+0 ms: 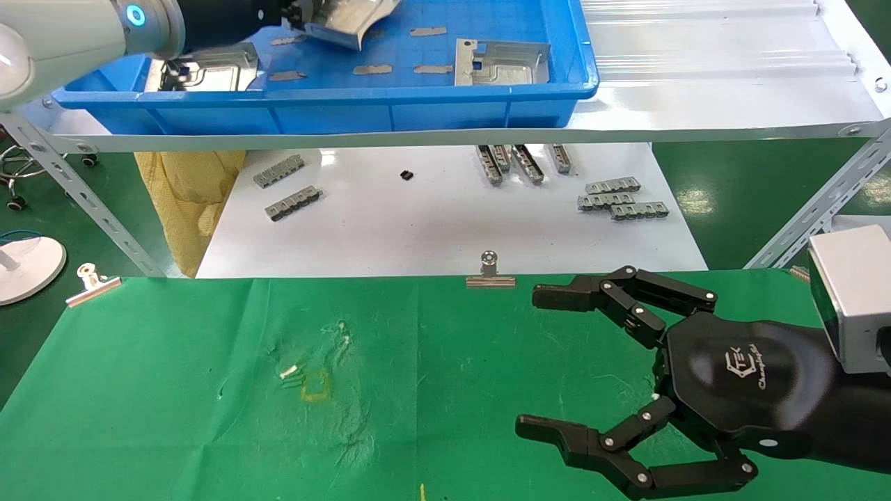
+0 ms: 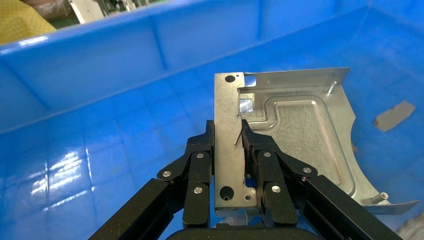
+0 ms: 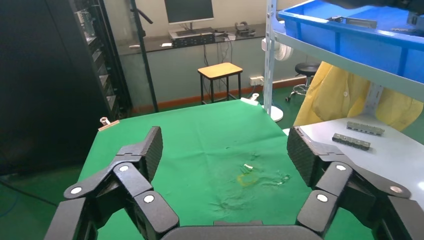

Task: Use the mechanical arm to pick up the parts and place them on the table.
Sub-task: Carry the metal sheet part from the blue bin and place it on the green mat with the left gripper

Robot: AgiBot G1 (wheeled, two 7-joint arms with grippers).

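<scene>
Part (image 2: 295, 135): silver plate, pinched by its edge strip in left gripper (image 2: 235, 150) above blue tray (image 2: 100, 75), clear for carrying. Right gripper (image 1: 592, 362): fingers spread wide, empty, over green table (image 1: 174, 390).

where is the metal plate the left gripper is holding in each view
Head view: the metal plate is at the top edge, left of centre, held tilted above the blue tray by the left gripper.
Left wrist view: the plate fills the centre, pinched by one edge.
Right wrist view: not clearly visible.
Shared landmark: the blue tray, seen in all three views.
</scene>
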